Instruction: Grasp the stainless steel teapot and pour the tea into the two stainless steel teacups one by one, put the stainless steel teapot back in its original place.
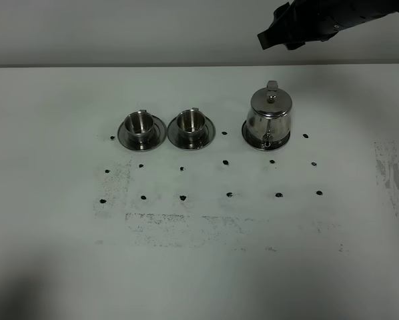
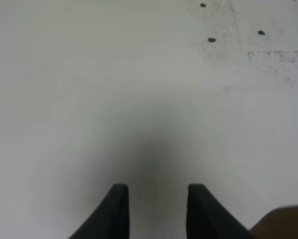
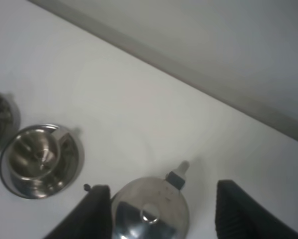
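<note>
The stainless steel teapot (image 1: 267, 119) stands upright on its round steel disc (image 1: 284, 138) at the right of the row, lid on, spout toward the front. The two stainless steel teacups (image 1: 139, 124) (image 1: 191, 123) stand on saucers to its left. No tea shows. My right gripper (image 1: 271, 37) hangs high above and behind the teapot. In the right wrist view it (image 3: 162, 188) is open, with the teapot (image 3: 149, 211) below between its fingers and one teacup (image 3: 38, 158) beside. My left gripper (image 2: 158, 199) is open and empty over bare table.
Rows of small black dots (image 1: 227, 162) mark the white table in front of the row. Worn print patches (image 1: 159, 220) lie nearer the front and at the right edge (image 1: 393, 173). The table's back edge (image 1: 119, 65) meets a wall.
</note>
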